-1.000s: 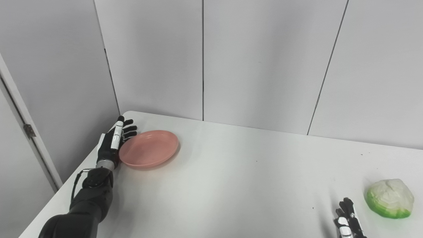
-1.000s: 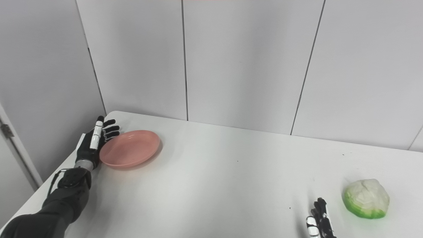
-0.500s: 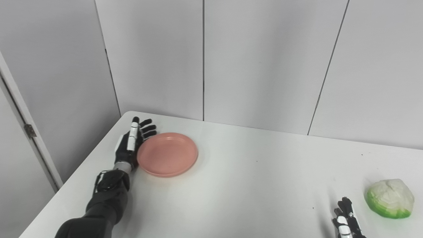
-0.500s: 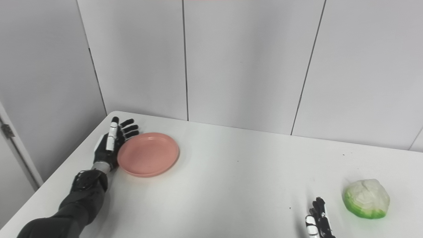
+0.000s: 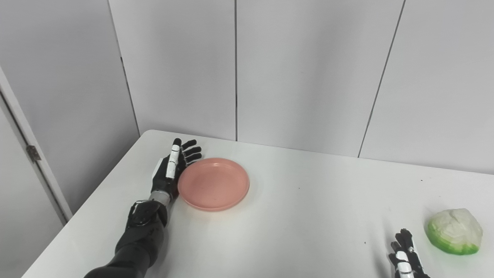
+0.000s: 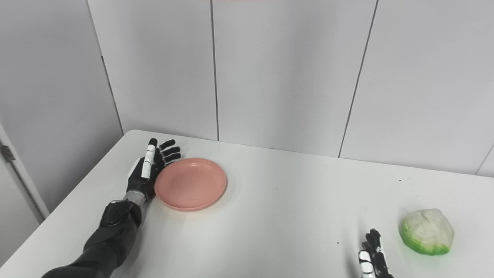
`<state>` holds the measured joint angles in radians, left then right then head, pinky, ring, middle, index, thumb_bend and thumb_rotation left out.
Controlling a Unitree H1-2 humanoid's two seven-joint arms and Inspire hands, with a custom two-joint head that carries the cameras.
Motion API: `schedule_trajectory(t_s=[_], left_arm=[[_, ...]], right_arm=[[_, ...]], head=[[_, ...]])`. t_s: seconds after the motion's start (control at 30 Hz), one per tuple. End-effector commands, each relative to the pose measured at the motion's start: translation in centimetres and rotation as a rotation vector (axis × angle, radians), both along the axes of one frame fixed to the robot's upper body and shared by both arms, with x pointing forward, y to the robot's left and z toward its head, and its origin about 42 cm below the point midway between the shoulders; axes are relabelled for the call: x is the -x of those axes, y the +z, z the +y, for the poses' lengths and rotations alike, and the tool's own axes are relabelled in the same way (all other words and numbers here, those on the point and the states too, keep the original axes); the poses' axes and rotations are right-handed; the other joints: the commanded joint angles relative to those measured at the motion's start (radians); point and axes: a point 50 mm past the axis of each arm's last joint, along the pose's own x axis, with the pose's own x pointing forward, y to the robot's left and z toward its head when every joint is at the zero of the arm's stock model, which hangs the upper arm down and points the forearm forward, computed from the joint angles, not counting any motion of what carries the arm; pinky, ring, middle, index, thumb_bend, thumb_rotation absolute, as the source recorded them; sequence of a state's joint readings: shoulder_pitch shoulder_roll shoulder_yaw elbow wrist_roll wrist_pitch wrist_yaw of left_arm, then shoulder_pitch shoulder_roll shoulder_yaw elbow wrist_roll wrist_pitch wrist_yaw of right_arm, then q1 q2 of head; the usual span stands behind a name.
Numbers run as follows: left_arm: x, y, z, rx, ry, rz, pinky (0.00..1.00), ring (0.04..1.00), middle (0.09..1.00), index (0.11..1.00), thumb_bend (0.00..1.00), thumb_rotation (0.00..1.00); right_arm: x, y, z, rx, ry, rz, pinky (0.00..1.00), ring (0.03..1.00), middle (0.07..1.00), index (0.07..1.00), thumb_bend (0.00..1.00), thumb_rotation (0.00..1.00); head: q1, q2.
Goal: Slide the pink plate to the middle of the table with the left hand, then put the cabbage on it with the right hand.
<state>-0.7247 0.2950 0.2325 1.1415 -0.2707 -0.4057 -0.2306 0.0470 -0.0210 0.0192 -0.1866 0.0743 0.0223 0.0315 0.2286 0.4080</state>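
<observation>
Two hands show in the left eye view: the left hand (image 5: pixel 171 172), fingers spread, presses flat against the pink plate (image 5: pixel 213 183) left of the table (image 5: pixel 293 224) middle, so the slide likely needs more rightward push. Right eye view: the cabbage (image 6: pixel 426 231) sits near the right edge, beside the right hand (image 6: pixel 372 260), whose fingers look apart, holding nothing.

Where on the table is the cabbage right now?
The cabbage sits near the table's front right, just right of the right hand, far from the pink plate.
</observation>
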Motion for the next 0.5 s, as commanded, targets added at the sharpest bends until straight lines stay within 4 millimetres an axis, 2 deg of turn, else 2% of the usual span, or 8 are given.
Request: schedule_trajectory(t_s=[0.0,0.3,0.4,0.43,0.47], left_arm=[[-0.3,0.5,-0.7,-0.018,-0.019,-0.001,0.75,0.774,0.769,0.755,0.78,1.00],[0.8,-0.1,-4.4,-0.018,-0.127,0.022,0.76,0.794,0.785,0.776,0.75,1.00],[1.3,0.1,-5.5,-0.010,-0.175,0.029,0.76,0.807,0.802,0.794,0.75,1.00],[1.4,0.1,-5.7,-0.010,-0.181,0.032,0.75,0.805,0.802,0.795,0.75,1.00],[1.5,0.1,-6.1,-0.011,-0.184,0.033,0.74,0.804,0.802,0.795,0.75,1.00]], right_arm=[[-0.7,1.3,0.3,-0.006,-0.003,-0.066,1.00,1.000,1.000,1.000,0.38,0.83],[-1.0,0.3,0.5,-0.006,-0.011,-0.072,1.00,1.000,1.000,1.000,0.44,0.81],[-1.2,0.0,0.6,0.001,-0.018,-0.074,1.00,1.000,1.000,1.000,0.47,0.79],[-1.2,0.0,0.6,0.005,-0.020,-0.075,1.00,1.000,1.000,1.000,0.48,0.78],[-1.2,-0.1,0.6,0.012,-0.023,-0.078,1.00,1.000,1.000,1.000,0.48,0.77]], head=[[0.000,0.000],[-0.082,0.039],[-0.142,0.060],[-0.142,0.060],[-0.178,0.069]])
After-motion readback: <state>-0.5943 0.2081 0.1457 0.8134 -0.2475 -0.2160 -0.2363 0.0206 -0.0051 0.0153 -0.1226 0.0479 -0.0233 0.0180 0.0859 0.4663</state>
